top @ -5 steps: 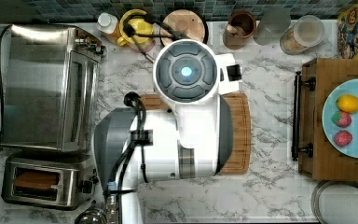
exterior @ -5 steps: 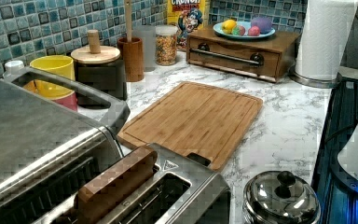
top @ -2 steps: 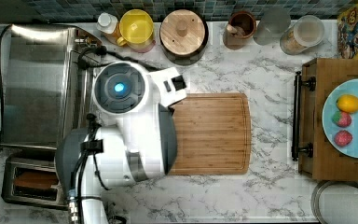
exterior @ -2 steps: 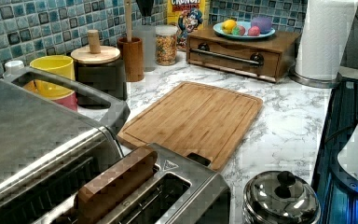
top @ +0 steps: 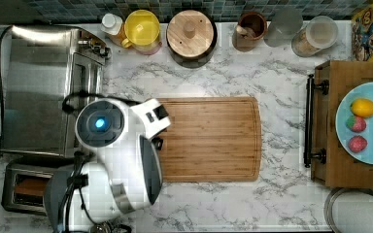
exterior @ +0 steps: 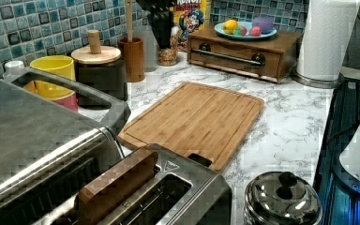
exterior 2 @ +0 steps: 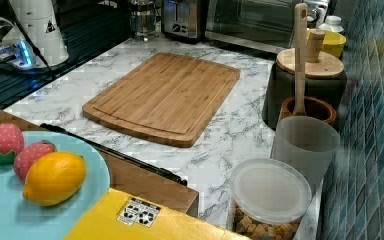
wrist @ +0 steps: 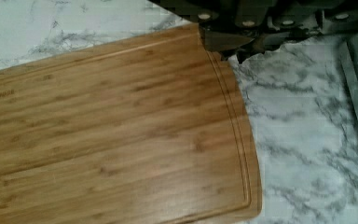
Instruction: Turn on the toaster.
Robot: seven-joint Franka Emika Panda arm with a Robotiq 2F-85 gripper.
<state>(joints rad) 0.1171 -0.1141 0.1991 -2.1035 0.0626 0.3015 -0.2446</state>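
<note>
Toaster (top: 26, 187) sits at the top view's lower left corner of the marble bench (top: 281, 204), just below the large toaster oven (top: 43, 87). Brown bread slice (exterior: 117, 185) stands in its slot, sticking up above the steel top in the left view. In the right view the toaster (exterior 2: 182, 17) shows at the far end of the bench, beside the toaster oven's glass door.

Arm's white body (top: 121, 160) covers the toaster's right side in the top view, reaching up over the cutting board's left edge. Hand (wrist: 233, 42) appears in the wrist view as dark parts above the rounded corner of the cutting board (wrist: 112, 135); it is almost closed, nothing seen held.

Cutting board (top: 209, 138) lies flat mid-bench. Steel pot with black knob (exterior: 283, 199) stands just right of the toaster in the left view. Along the tiled wall: yellow cup (top: 143, 26), wood-lidded canister (top: 192, 31), brown utensil holder (top: 250, 26). Wooden drawer box (top: 328, 126) carries a blue fruit plate (top: 342, 126).
</note>
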